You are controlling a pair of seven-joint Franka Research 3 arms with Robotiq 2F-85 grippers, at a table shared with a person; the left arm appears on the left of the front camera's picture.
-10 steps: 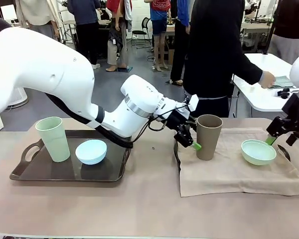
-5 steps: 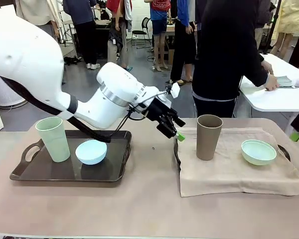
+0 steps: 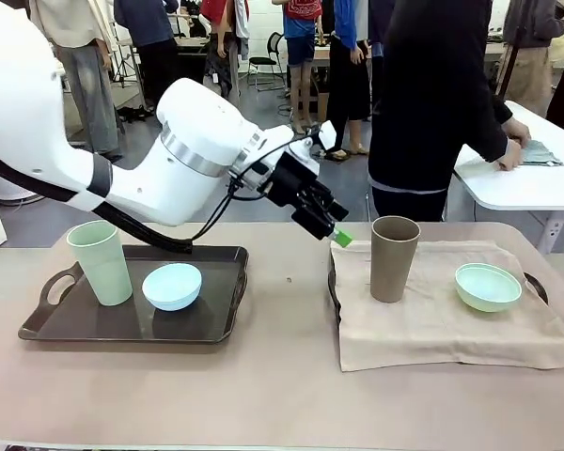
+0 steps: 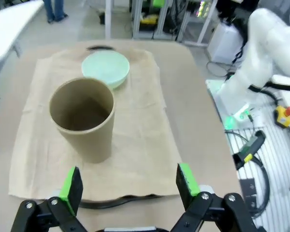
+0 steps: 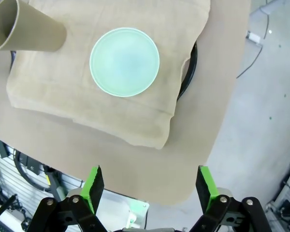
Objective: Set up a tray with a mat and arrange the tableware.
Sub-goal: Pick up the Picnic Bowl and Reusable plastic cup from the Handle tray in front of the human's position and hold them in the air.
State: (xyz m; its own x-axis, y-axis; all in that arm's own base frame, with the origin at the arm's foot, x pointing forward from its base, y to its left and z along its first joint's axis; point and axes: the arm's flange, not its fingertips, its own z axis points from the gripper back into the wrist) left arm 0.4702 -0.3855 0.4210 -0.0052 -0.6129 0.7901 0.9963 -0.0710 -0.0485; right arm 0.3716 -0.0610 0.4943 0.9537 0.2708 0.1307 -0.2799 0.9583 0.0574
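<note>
My left gripper (image 4: 128, 182) is released, near the tall taupe-brown tumbler (image 3: 395, 258) by the beige cloth mat's (image 3: 432, 324) left edge. My right gripper (image 5: 149, 186) is released too, seemingly past the table (image 3: 282, 395) edge.

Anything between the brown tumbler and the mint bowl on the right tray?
No, just bare beige mat between the brown tumbler and the mint bowl; the front view shows it plainly.

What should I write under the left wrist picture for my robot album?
Open left gripper facing a brown tumbler and a mint bowl on a beige mat.
</note>
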